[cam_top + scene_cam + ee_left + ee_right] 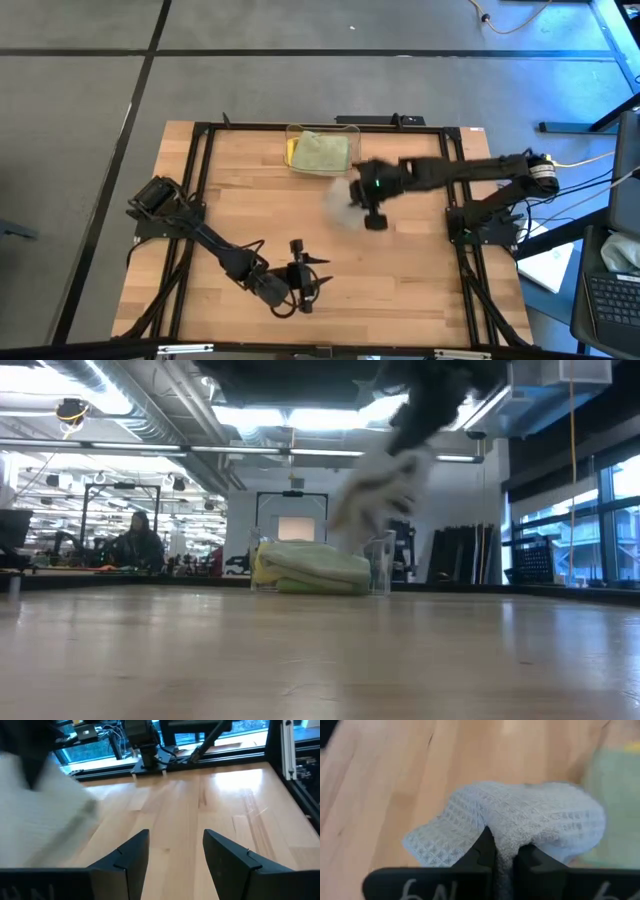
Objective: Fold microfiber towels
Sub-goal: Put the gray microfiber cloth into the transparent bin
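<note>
The right gripper (502,854) is pinching a grey waffle-weave microfiber towel (520,820), which bulges just ahead of its fingertips and hangs clear of the wooden table (420,270). Just beyond it, a clear plastic bin (347,131) holds folded pale sage green (320,152) and yellow (291,150) towels. The left gripper (175,855) waits spread over bare wood near the opposite edge; no readable writing shows.

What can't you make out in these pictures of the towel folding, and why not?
- Grey towel: pinched in the right gripper; in the high and low views it is only a pale motion blur, so its shape is unclear.
- Towels in the clear bin: sage green towel covers all but an edge of the yellow towel; anything beneath is hidden.
- Left gripper: open over bare table; blurred cloth fills that view's corner.
</note>
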Motion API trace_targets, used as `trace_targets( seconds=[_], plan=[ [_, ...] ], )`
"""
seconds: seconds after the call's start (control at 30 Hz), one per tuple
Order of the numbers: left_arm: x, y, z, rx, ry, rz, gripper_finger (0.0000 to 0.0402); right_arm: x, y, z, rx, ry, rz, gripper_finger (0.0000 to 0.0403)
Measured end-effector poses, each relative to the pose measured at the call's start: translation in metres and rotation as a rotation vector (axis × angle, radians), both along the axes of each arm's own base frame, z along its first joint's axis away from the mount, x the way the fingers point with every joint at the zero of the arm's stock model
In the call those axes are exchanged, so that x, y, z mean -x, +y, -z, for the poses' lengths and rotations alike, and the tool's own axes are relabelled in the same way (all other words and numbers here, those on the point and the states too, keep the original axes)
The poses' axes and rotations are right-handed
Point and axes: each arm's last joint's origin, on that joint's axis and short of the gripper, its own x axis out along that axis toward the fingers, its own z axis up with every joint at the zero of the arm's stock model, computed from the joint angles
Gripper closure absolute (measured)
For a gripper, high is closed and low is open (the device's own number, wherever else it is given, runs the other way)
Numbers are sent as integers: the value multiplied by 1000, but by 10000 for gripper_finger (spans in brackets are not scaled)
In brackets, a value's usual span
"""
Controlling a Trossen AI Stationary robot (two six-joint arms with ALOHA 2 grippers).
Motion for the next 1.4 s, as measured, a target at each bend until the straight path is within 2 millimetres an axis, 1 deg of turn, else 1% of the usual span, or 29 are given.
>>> trace_targets(
  seconds=[0.13, 0.23, 0.3, 0.37, 0.43, 0.53, 0.63, 0.73, 0.87, 0.93, 1.03, 1.17, 1.27, 1.33, 1.4],
  plan=[
    [0, 0, 0, -2, 3, -1, 223, -15, -26, -33, 48, -67, -59, 381],
    [-1, 2, 1, -3, 5, -5, 223, -29, -48, -50, 86, -109, -102, 381],
    [-1, 2, 1, -5, 8, -6, 223, -41, -64, -57, 90, -142, -151, 381],
    [-1, 3, 2, -12, 19, -6, 223, -54, -81, -58, 112, -155, -172, 381],
    [0, 3, 2, -15, 25, -7, 223, -68, -101, -53, 140, -127, -190, 381],
    [1, 4, 5, -18, 49, -19, 223, -84, -131, -40, 152, -69, -224, 381],
    [3, 6, 9, -27, 71, -57, 223, -92, -163, -27, 149, -5, -217, 380],
    [4, 9, 11, -35, 85, -98, 223, -91, -194, -18, 153, 32, -173, 377],
    [3, 13, 13, -24, 94, -120, 223, -74, -237, -13, 171, 31, -103, 381],
    [2, 15, 13, -10, 89, -130, 223, -66, -253, -2, 102, 39, -93, 380],
    [1, 15, 14, 2, 90, -138, 223, -59, -266, 19, -29, 72, -94, 377],
    [0, 18, 15, 6, 93, -149, 223, -63, -267, 36, -48, 111, -128, 380],
    [-1, 21, 15, 5, 97, -159, 223, -65, -268, 44, -50, 122, -142, 380],
    [-2, 23, 15, 4, 99, -165, 223, -66, -270, 51, -51, 148, -127, 374],
    [-3, 25, 15, 3, 99, -171, 223, -65, -275, 63, -56, 198, -94, 364]
  ],
)
